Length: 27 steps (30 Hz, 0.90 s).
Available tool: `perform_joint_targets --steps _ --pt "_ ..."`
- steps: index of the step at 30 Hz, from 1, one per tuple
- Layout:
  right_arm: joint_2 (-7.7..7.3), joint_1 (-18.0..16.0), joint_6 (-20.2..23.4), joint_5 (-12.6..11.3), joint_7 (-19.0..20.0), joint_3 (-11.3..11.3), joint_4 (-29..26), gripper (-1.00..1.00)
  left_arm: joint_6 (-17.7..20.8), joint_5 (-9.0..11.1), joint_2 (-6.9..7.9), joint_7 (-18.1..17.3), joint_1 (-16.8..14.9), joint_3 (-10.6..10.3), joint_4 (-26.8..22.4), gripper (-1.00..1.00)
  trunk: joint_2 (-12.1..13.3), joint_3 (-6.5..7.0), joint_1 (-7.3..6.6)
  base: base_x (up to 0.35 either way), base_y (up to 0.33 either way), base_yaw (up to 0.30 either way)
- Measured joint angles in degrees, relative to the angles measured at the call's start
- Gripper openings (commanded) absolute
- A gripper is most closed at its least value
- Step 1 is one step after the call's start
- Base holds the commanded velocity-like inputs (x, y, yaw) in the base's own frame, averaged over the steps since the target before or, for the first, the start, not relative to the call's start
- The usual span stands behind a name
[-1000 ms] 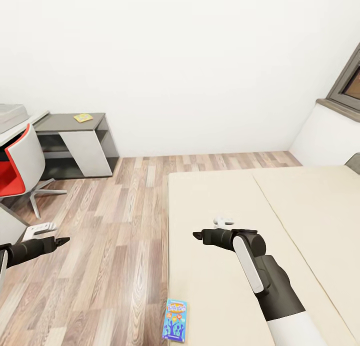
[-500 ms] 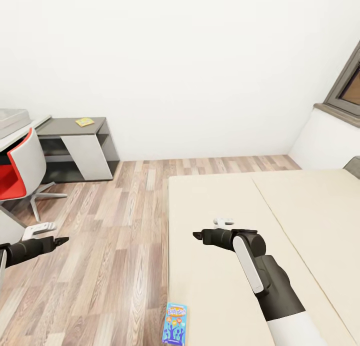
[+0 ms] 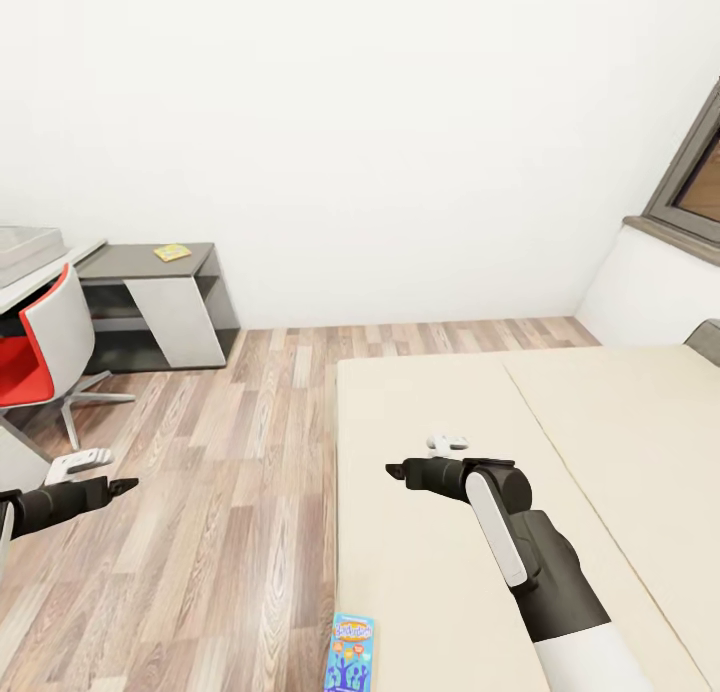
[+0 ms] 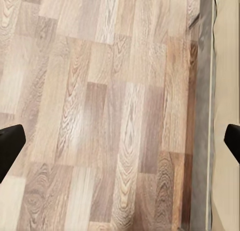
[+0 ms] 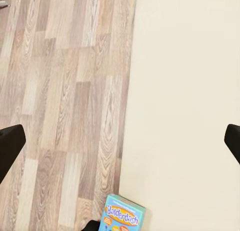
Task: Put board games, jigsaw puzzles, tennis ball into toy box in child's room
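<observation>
A light blue board game with white and purple lettering lies on the near left edge of the beige bed; it also lies flat in the right wrist view. My right gripper hovers over the mattress, farther along the bed than the game, and its fingers stand wide apart, open and empty. My left gripper hangs open over the wood floor beside the bed, with its fingers far apart. At the far left, the grey toy box sits on the white table.
A red and white swivel chair stands by the table. A low dark grey side cabinet against the wall carries a small flat yellow-green item. Wood floor separates the bed from the desk. A grey-framed window is at the right.
The whole head picture has slid slightly downward, so the camera has moved. Both arms keep their places in the picture, and the board game lies where it was on the bed.
</observation>
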Motion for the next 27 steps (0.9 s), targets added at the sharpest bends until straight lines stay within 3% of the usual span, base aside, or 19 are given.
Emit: perform_joint_targets --steps 27 --pt "0.08 0.00 0.00 0.17 -0.04 0.11 0.12 1.00 -0.09 0.34 -0.16 -0.87 0.01 -0.01 -0.20 1.00 0.00 2.56 0.00 0.000 0.000 0.000"
